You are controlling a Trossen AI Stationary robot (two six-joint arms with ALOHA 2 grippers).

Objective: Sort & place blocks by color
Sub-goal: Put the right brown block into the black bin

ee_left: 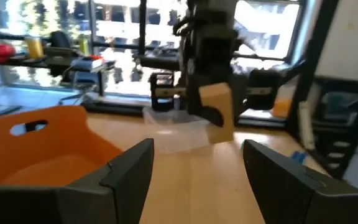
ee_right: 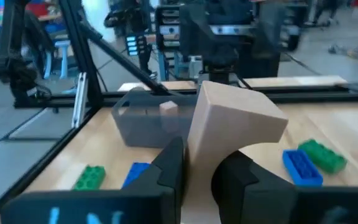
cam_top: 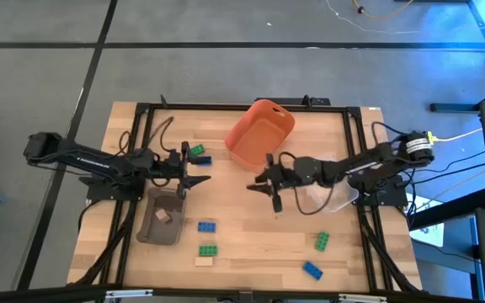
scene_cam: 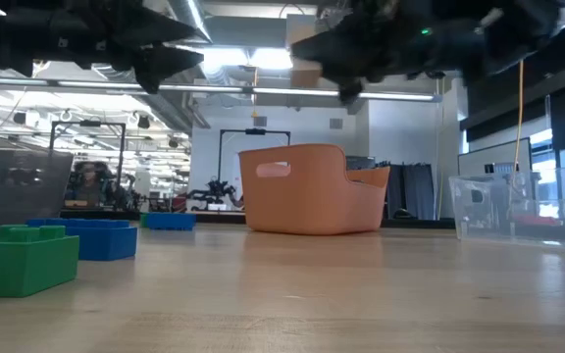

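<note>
My right gripper (cam_top: 269, 183) hovers over the table's middle, just near of the orange bin (cam_top: 261, 133), shut on a pale tan block (ee_right: 229, 134). My left gripper (cam_top: 194, 172) is open above the far end of the grey-brown tray (cam_top: 162, 220), in which another tan block (cam_top: 164, 216) lies. A green block (cam_top: 196, 151) and a blue block (cam_top: 202, 160) lie flat by the left gripper. Blue (cam_top: 206, 225), green (cam_top: 208, 250) and tan (cam_top: 204, 262) blocks lie near the tray. A green (cam_top: 321, 241) and a blue (cam_top: 312, 269) block lie toward the near right. My right gripper pinches the tan block between its two fingers (ee_right: 169, 165), which close on the block's end nearest the wrist (ee_right: 201, 163). The arm reaches in from the table's right. The block is lifted clear of the table and sits tilted; the left wrist view shows the tan block (ee_left: 219, 112) from the other side.
A clear bin (cam_top: 331, 195) stands under the right arm. The orange bin (scene_cam: 312, 188) stands at the far middle. Black frame rails (cam_top: 133, 143) run along the table's sides. Bare wood (cam_top: 259, 236) lies between the block groups.
</note>
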